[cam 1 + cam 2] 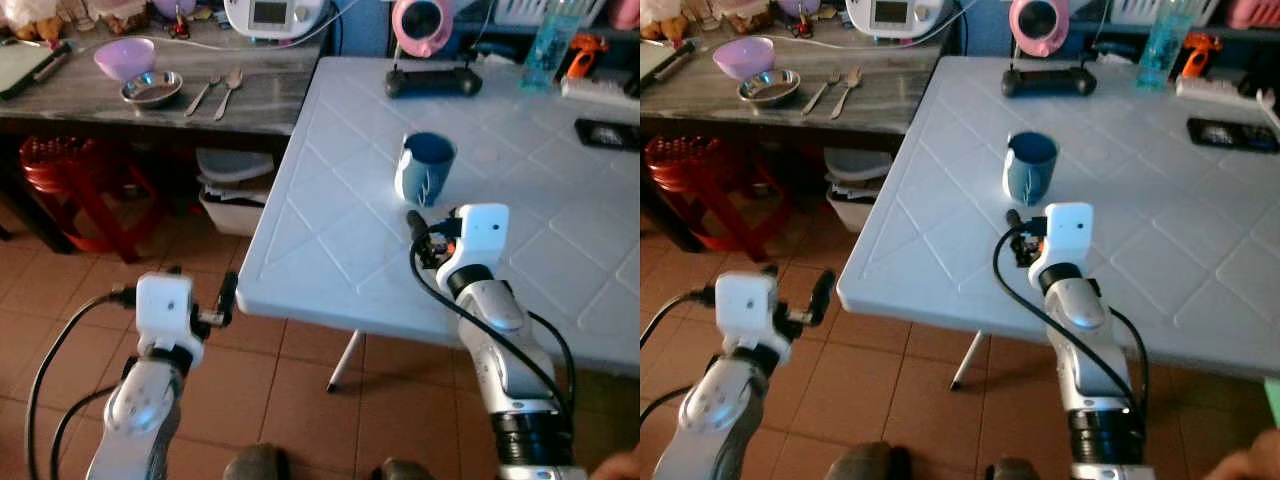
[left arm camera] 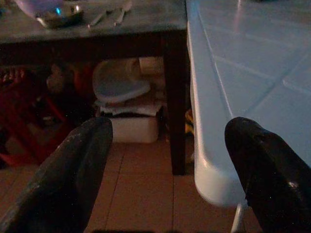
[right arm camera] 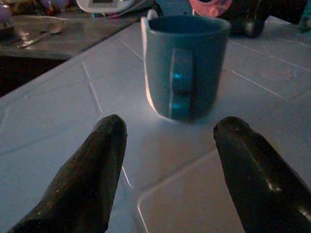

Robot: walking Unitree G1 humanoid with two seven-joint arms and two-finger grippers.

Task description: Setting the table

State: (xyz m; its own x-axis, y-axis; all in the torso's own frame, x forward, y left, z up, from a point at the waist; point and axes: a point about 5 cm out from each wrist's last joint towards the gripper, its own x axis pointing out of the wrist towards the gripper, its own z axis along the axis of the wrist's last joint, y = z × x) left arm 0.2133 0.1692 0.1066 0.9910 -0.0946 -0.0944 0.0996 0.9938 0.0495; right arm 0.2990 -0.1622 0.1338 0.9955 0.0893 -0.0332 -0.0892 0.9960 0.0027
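The right gripper [image 3: 167, 165] hovers low over the white plastic table with a diamond-patterned top [image 1: 330, 215], its two black fingers [image 3: 90, 179] spread wide apart and empty, pointing at the blue ceramic mug [image 3: 184, 65] that stands upright on the table just beyond the fingertips, not touching them, its handle turned toward the gripper. The silver right arm [image 1: 500, 340] reaches up from the near edge of the table, a black cable looping beside it. The left gripper [image 2: 170, 165] is also spread open and holds nothing; it hangs off the table's near left corner, over the terracotta tiled floor [image 1: 270, 390]. Farther back on the table from the mug lie a black controller-like device [image 1: 433, 82], a pink round gadget [image 1: 423, 24], a clear blue bottle [image 1: 552, 40], an orange-handled tool [image 1: 583, 52] and a flat black object [image 1: 607, 133] near the right edge. Left of the table stands a dark wooden side table with a grey marbled top [image 1: 250, 95], carrying a lilac plastic bowl [image 1: 125, 57], a shallow steel bowl [image 1: 152, 89] just beside it, a metal fork [image 1: 202, 95] and a metal spoon [image 1: 228, 91] lying side by side, and a white appliance with a screen [image 1: 272, 14]. Beneath the side table sit a red plastic stool [image 1: 70, 180] and white bins [image 1: 235, 190].
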